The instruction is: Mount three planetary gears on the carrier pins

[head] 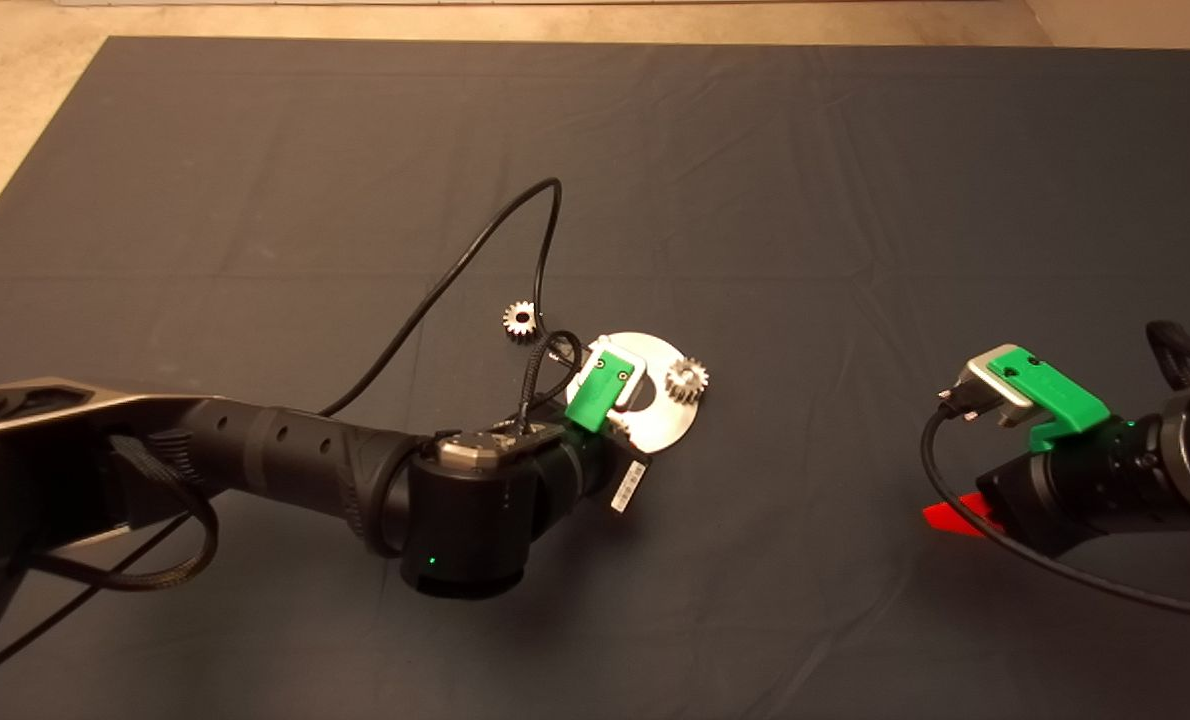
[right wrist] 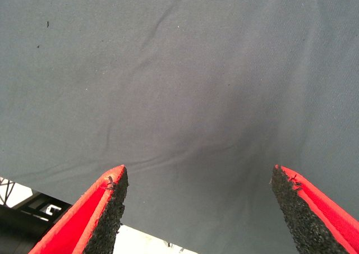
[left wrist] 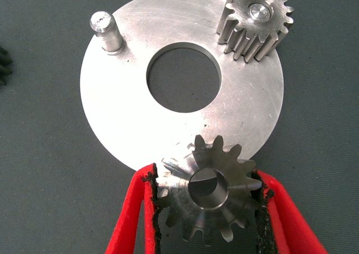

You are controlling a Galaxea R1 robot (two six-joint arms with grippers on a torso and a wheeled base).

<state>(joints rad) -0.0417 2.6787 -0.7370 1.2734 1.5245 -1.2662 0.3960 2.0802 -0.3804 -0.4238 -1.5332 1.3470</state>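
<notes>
My left pincer (left wrist: 208,201) is clamped on one planetary gear (left wrist: 208,193), both pads pressed against its teeth, held over the rim of the round carrier plate (left wrist: 112,125). A second gear (left wrist: 255,21) sits seated on a pin at the plate's edge. One bare pin (left wrist: 105,31) stands upright. The third gear (head: 521,319) lies on the mat (head: 805,200) just beside the plate. My right pincer (right wrist: 199,209) hangs half open, empty, well apart above the mat.
</notes>
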